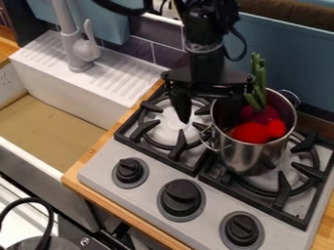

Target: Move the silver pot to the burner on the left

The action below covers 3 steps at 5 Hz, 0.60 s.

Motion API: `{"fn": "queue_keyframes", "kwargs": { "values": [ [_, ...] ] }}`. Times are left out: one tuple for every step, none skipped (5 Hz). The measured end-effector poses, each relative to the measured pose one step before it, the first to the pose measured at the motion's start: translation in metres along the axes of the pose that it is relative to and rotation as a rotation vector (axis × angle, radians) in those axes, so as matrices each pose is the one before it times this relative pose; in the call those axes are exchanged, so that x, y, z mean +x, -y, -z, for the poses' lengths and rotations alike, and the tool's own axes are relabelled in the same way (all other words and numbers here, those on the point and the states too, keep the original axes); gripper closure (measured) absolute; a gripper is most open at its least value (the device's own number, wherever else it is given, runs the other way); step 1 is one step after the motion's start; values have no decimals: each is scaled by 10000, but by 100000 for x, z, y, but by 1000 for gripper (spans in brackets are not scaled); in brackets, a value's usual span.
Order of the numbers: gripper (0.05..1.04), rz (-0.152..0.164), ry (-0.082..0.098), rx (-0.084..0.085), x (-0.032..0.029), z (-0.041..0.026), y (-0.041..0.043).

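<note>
Above the stove [111, 151] in the camera view, the black arm [205, 29] comes down from the top edge, and its gripper [205, 118] hangs at the left side of the silver pot [254, 158]. The hand is released, its 2 fingers spread wide: 1 points down over the left burner [171, 122], outside the pot, and the other reaches down inside the pot's rim. Whether either finger touches the metal, I cannot tell.

The pot sits on the right burner [306, 168], with 2 wire handles on opposite sides, 1 toward the left burner and 1 at the far right of the rim. Inside it lie red pieces [250, 133] that look like toy vegetables, a purple piece [265, 115] behind them, and long green stalks [260, 80] that stick up past the rim.

The left burner has a round pale centre under black grate bars. Along the stove's near edge are 3 black knobs [180, 197], set in a slanting row. A strip of wooden counter [94, 154] borders the stove. To the left is a white sink [62, 100] with a tan bottom, a ridged drainboard [117, 73] behind it, and a grey faucet [78, 49] standing on that board. Behind the stove are dark tiles [171, 56] and a blue panel [283, 58]. At the lower left, a black cable [49, 217] curves over a white surface.
</note>
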State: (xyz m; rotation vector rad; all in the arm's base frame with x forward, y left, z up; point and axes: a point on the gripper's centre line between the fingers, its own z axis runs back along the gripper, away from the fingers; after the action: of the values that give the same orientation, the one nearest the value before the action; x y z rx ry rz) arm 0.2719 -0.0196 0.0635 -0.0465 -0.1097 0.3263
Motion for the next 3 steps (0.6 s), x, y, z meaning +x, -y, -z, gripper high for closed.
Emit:
{"fn": "queue_keyframes", "kwargs": {
  "values": [
    [137, -101, -1, 202, -166, 199, -391],
    [414, -5, -80, 8, -126, -1, -13],
    [712, -40, -438, -34, -63, 492, -282]
  ]
}}
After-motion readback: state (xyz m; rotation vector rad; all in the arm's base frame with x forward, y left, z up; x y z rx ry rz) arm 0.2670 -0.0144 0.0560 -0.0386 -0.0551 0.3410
